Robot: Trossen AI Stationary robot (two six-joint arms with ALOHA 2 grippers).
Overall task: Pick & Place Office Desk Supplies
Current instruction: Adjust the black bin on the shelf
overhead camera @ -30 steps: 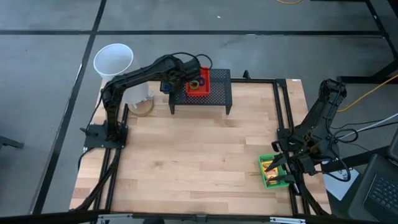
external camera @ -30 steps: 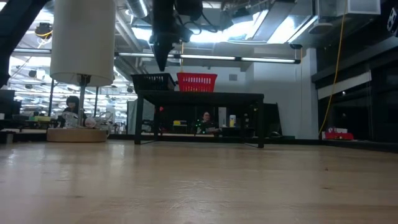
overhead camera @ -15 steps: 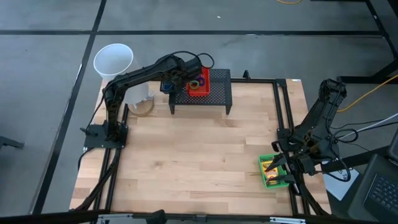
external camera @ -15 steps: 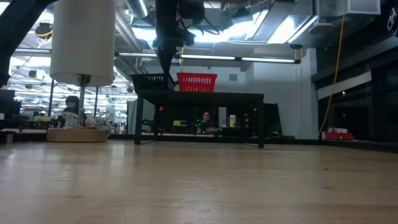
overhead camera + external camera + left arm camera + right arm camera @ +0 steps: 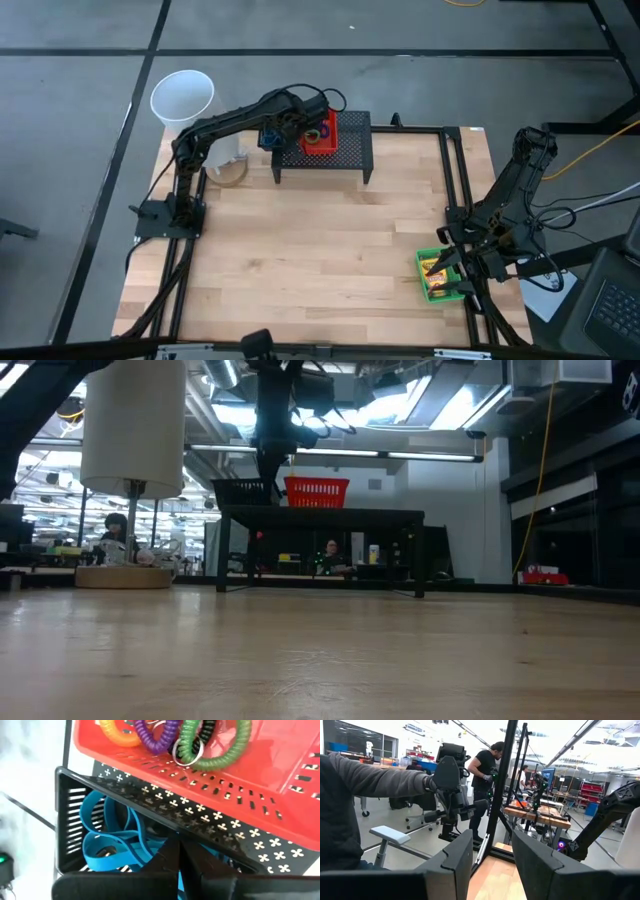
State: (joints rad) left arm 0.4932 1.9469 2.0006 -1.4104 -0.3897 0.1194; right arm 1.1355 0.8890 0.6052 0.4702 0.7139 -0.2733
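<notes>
Left gripper low over the black basket — snag risk

Left gripper (image 5: 283, 133) hangs over black basket (image 5: 75, 815) on the stand (image 5: 350, 150), fingers pressed together, nothing seen between them. Flat blue strap loops (image 5: 107, 845) lie inside; coil loops (image 5: 165, 732) sit in the adjoining red basket (image 5: 320, 138). Descending off-centre could clip the shared rim and shove both baskets. Right gripper (image 5: 492, 855) idles spread beside green basket (image 5: 437, 275)

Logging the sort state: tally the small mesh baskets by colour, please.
Red basket: 1
Black basket: 1
Green basket: 1
Total: 3
</notes>
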